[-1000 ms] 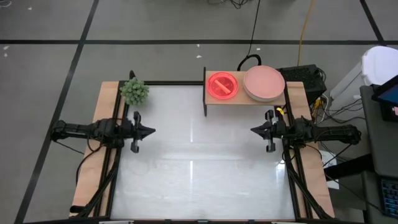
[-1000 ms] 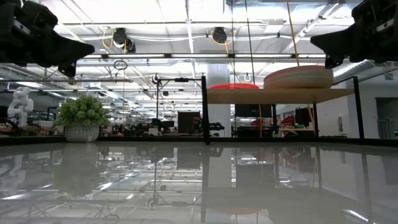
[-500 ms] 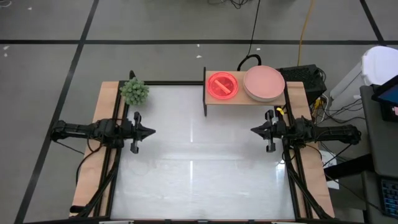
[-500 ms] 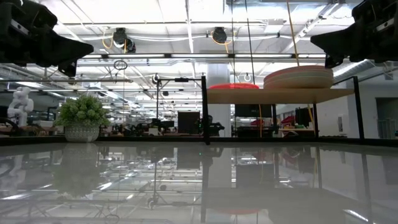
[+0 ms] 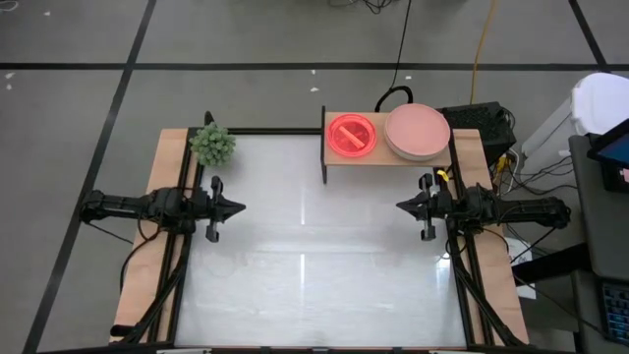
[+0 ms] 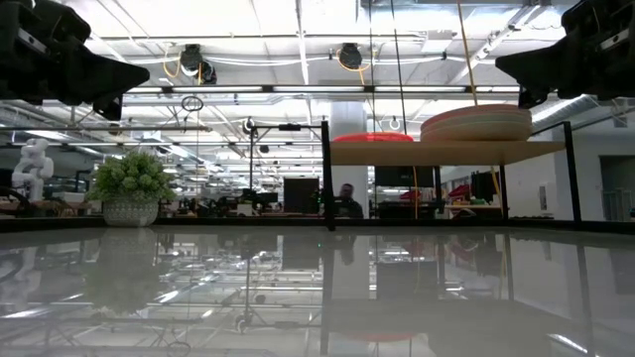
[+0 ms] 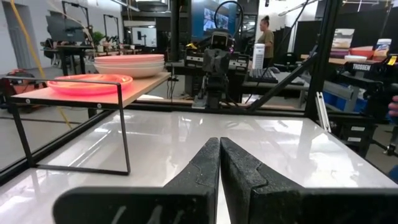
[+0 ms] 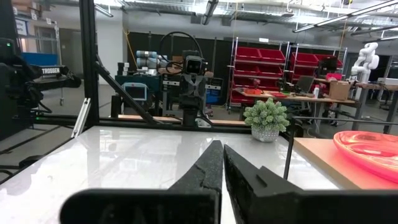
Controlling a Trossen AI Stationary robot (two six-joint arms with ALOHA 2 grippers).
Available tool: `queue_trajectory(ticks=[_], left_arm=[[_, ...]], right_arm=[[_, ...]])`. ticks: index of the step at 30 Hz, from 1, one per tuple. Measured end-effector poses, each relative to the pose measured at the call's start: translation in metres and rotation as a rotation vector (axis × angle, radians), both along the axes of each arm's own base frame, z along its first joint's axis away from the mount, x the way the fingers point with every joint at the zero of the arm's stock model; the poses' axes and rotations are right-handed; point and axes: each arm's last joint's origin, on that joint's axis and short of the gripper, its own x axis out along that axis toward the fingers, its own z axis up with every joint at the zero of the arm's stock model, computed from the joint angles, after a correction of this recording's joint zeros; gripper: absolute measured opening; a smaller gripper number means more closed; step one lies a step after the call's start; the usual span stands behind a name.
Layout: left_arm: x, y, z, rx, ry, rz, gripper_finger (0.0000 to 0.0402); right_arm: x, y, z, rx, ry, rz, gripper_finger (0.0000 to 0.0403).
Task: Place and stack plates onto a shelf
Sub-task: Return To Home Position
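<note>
Tabletop: you are looking across the white table (image 5: pixel 314 285), which is mirroring the ceiling lights between the two arms
Left gripper: your left gripper (image 5: pixel 239 207) is hanging above the table's left edge and pointing inward; its fingers (image 7: pixel 205 163) are pressing flat together, gripping nothing
Right gripper: your right gripper (image 5: pixel 400 206) is facing it from the right edge, just in front of the shelf's right end; its fingers (image 8: pixel 210 163) are likewise pressing together with nothing between them
Plant: the small green plant (image 5: pixel 212 145) is sitting at the far left corner, well apart from the shelf
Shelf: the shelf (image 5: pixel 339 159) is standing along the far edge, right of centre, its dark side support facing the table's middle
Small plates: the neon pink and orange plates (image 5: pixel 351 135) are lying stacked on its left half
Large plates: the larger plates (image 5: pixel 418 131) are lying stacked just beside them on the right half, a salmon-pink one on top
Beyond: a black box (image 5: pixel 482 123) with cables is sitting behind the shelf, and a person (image 6: pixel 344 201) is showing far off in the room
</note>
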Motion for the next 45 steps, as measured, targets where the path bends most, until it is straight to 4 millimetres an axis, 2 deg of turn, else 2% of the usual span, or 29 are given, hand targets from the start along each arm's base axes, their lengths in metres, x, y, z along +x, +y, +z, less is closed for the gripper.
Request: queue_trajectory(ticks=[14, 24, 34, 45], left_arm=[[0.0, 0.0, 0.0, -0.003, -0.003, -0.001, 0.0021], [0.0, 0.0, 0.0, -0.003, -0.004, -0.001, 0.0021], [0.0, 0.0, 0.001, -0.002, -0.005, -0.001, 0.0021], [0.0, 0.0, 0.001, -0.002, -0.005, -0.002, 0.0021]], right_arm=[[0.0, 0.0, 0.0, 0.007, 0.004, 0.001, 0.0], [0.001, 0.0, -0.014, -0.001, 0.148, 0.005, 0.0], [0.001, 0.0, -0.006, 0.002, 0.058, 0.001, 0.0], [0.001, 0.0, -0.005, 0.002, 0.054, 0.001, 0.0]])
